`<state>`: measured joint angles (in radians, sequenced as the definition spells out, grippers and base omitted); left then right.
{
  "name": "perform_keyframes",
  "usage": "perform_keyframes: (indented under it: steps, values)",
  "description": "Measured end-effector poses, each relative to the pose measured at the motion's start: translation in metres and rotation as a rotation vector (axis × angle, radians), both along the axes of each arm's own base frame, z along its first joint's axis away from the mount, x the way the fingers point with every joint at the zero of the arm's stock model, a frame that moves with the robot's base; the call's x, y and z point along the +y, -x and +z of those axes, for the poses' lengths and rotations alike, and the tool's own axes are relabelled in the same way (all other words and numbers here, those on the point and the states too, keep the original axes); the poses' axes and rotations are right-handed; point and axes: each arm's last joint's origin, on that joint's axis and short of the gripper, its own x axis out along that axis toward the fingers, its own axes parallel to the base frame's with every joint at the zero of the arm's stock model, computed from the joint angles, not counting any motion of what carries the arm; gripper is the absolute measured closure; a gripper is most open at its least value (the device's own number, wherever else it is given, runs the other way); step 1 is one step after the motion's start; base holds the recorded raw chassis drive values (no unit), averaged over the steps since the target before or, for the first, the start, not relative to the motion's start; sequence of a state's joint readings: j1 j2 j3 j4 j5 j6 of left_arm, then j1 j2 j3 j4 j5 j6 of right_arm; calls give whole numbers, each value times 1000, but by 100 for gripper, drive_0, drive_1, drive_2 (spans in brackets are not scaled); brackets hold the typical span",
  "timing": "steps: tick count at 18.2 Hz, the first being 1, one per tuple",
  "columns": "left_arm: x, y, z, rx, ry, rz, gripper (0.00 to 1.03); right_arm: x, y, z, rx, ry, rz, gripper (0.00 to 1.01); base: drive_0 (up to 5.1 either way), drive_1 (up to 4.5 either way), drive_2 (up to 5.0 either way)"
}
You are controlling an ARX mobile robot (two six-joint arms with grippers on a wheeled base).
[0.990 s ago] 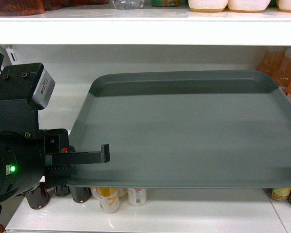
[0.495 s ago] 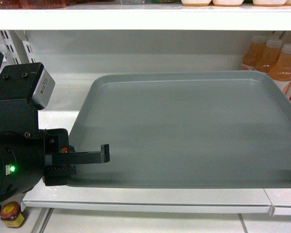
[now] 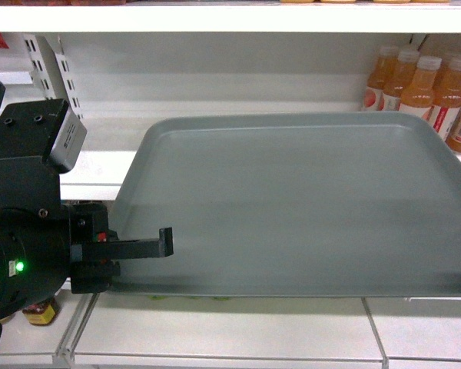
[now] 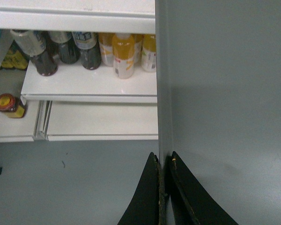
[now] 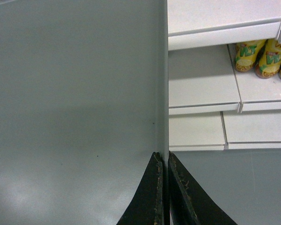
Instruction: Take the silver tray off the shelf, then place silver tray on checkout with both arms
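A dull grey-green silver tray point(image 3: 292, 207), black left gripper point(image 4: 163, 161), white shelf point(image 3: 215, 327), orange bottles point(image 3: 419, 88).

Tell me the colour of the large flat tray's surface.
Matte dull grey-green, plain and unmarked; the large flat tray shows best in the head view.

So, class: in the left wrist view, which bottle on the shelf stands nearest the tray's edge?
The yellow-orange bottle at the right end of the row, right beside the silver tray; the dark bottles stand farther left.

Black fingers point(image 4: 152, 197) pinch the silver tray point(image 4: 225, 93) rim above shelved bottles point(image 4: 122, 54).
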<state>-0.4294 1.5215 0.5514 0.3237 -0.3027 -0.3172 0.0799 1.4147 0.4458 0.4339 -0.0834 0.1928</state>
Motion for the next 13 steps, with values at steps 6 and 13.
perform_keyframes:
  steps: [6,13]
  values:
    - [1,0,0,1,-1,2,100,1,0,0,1,0,4,99,14,-372,400]
    - [0,0,0,-5,2,0,100,1,0,0,-3,-1,3,99,9,-391,409]
